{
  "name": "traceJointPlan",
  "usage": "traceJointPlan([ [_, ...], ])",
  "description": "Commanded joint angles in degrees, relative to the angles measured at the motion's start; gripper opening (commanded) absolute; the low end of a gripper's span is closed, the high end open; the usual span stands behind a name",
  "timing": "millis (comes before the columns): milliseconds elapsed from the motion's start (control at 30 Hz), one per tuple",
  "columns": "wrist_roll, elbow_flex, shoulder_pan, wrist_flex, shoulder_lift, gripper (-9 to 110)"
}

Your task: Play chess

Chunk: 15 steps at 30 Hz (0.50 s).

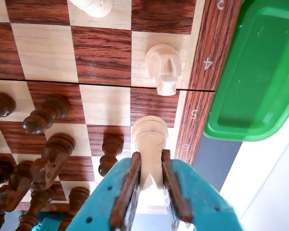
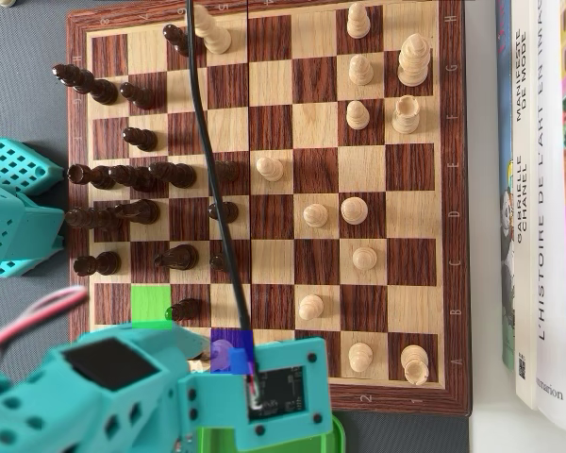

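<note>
Tool (image 1: 151,166) is clamped on a light chess piece (image 1: 150,139), both fingers (image 1: 127,192) pressed to its sides, piece held over the chessboard (image 1: 103,55) edge column near the rank 5–6 marks. In the wrist view a light knight (image 1: 164,67) lies just ahead of the held piece, a green tray (image 1: 260,77) sits beside the board, and dark pieces (image 1: 48,163) cluster to the left. Overhead count: 13 light pieces (image 2: 355,209) visible on the board; dark pieces overlap too much to count, and the arm hides the near corner.
</note>
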Motion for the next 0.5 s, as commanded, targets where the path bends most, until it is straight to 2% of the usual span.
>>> traceJointPlan([
  [0, -0.18, 0.53, -0.88, -0.09, 4.57, 1],
  [467, 0.35, 7.21, -2.72, 0.00, 15.73, 1],
])
